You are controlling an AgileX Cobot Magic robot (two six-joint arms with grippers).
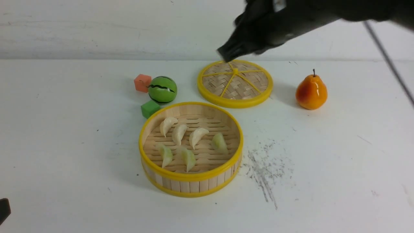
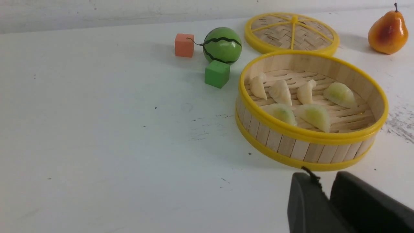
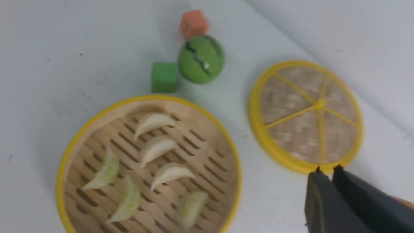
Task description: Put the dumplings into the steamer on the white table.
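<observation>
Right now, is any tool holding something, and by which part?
Nothing is held. The right tool is shut and empty above the table; the left tool grips nothing either.

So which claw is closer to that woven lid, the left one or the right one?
The right. The right claw hangs well above the woven lid's far rim, empty. The left claw hangs near the table's front edge, on the near side of the steamer, much farther away.

My front view blurs the right gripper (image 1: 226,55) and perhaps hides the lid's (image 1: 235,83) far rim behind it.
</observation>
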